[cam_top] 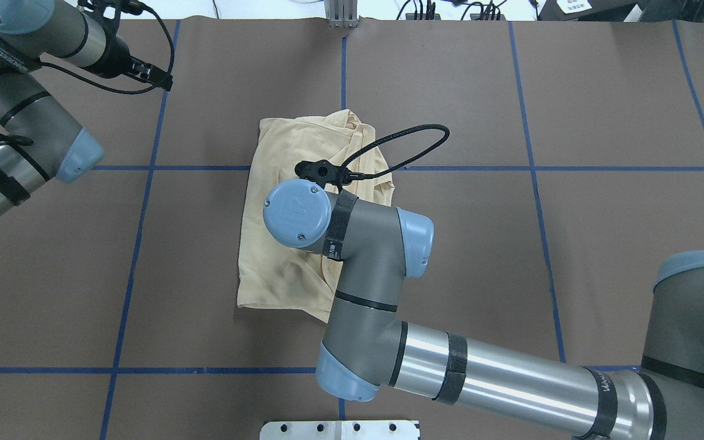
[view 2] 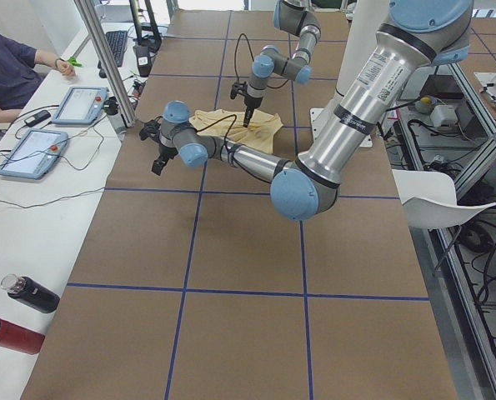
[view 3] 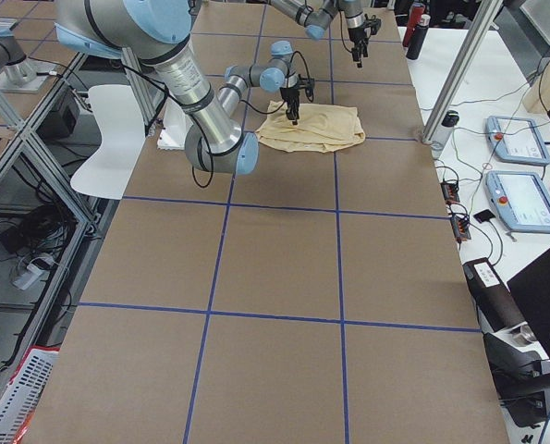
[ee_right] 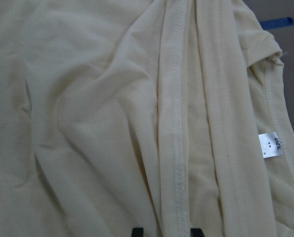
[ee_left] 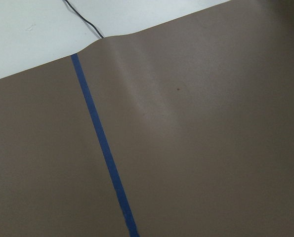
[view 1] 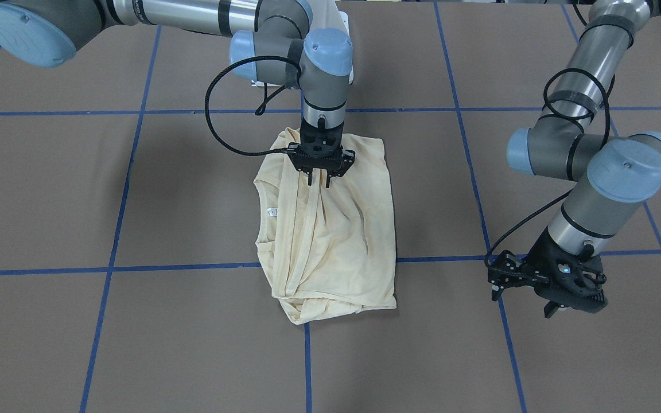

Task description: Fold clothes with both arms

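The clothes are one pale cream-yellow shirt (view 1: 336, 241), lying bunched and partly folded in the middle of the brown table (view 1: 49, 189). Creases in it run toward my right gripper (view 1: 319, 182). That gripper points straight down at the shirt's robot-side end, its tips at the fabric and a little apart, closing. In the right wrist view a hemmed strip of the shirt (ee_right: 87, 123) passes between the fingertips (ee_right: 137, 231), and a small white neck label (ee_right: 271, 144) shows. My left gripper (view 1: 521, 304) hovers open over bare table, far from the shirt (cam_top: 278, 183).
Blue tape lines (view 1: 307, 367) divide the table into squares. The white pedestal base (cam_top: 340, 429) is at the robot's edge. A side table carries two tablets (view 2: 31, 154) and bottles (view 2: 31, 294), with a seated person (view 2: 6, 67) there. A white chair (view 2: 435, 196) stands beside the table.
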{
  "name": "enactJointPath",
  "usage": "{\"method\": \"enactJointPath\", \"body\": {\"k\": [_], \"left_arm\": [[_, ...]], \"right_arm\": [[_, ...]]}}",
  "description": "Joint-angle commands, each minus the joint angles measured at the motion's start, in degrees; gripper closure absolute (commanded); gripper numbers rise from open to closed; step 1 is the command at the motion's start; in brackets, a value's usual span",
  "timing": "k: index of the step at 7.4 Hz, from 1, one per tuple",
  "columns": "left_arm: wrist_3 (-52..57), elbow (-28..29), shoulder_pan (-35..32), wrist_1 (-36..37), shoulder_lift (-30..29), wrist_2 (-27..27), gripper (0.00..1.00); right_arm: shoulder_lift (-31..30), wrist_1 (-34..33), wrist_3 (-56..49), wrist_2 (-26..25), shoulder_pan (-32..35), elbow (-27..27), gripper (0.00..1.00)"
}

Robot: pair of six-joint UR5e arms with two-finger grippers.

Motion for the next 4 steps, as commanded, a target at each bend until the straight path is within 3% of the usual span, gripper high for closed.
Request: {"method": "enactJointPath", "body": {"k": [1,4], "left_arm": [[0.0,0.0,0.0,0.0,0.0,0.0,0.0],[0.0,0.0,0.0,0.0,0.0,0.0,0.0]], "right_arm": [[-0.4,-1.7,-0.4,1.2,-0.1,0.3,0.64],[-0.1,-1.7,-0.9,1.2,-0.2,0.0,0.71]]}}
